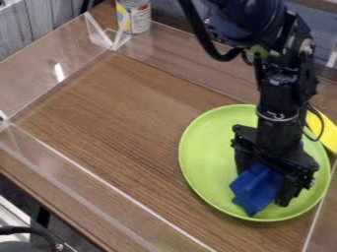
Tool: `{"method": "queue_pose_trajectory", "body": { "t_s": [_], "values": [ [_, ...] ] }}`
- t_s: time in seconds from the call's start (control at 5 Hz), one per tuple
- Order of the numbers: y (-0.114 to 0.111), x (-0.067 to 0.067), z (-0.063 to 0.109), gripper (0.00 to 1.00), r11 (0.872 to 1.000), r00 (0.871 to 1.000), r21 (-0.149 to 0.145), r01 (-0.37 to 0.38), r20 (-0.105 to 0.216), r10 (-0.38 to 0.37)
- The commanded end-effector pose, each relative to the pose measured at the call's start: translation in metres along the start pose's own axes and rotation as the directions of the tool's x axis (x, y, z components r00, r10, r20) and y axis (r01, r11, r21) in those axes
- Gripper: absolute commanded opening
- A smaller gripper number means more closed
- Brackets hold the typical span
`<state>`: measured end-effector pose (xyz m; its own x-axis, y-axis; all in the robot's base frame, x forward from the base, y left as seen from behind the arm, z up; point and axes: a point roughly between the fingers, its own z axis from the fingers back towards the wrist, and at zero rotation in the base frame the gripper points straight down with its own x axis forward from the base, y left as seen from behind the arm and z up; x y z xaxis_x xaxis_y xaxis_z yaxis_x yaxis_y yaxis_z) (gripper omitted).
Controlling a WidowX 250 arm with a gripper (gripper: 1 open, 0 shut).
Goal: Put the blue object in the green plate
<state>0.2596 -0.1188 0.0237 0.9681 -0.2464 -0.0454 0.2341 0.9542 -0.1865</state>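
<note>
The green plate [208, 155] lies at the right front of the wooden table. The blue object [251, 192] sits low over the plate's right front part, between the fingers of my black gripper [271, 182]. The gripper points straight down over the plate and is shut on the blue object. I cannot tell whether the object rests on the plate. A yellow object [329, 139] peeks out at the right edge, behind the plate.
A clear plastic wall [39, 79] rims the wooden table on the left and front. A white and yellow bottle [132, 15] stands at the back left, beside a clear plastic stand [102, 34].
</note>
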Motion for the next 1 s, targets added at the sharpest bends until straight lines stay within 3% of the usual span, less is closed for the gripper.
{"method": "queue_pose_trajectory", "body": {
  "t_s": [0.0, 0.8],
  "values": [
    [0.0007, 0.0000, -0.0035, 1.00, 1.000, 1.000, 0.003, 0.000, -0.001, 0.000],
    [0.0027, -0.0023, -0.0072, 1.00, 1.000, 0.999, 0.012, -0.009, -0.036, 0.009]
  ]
}}
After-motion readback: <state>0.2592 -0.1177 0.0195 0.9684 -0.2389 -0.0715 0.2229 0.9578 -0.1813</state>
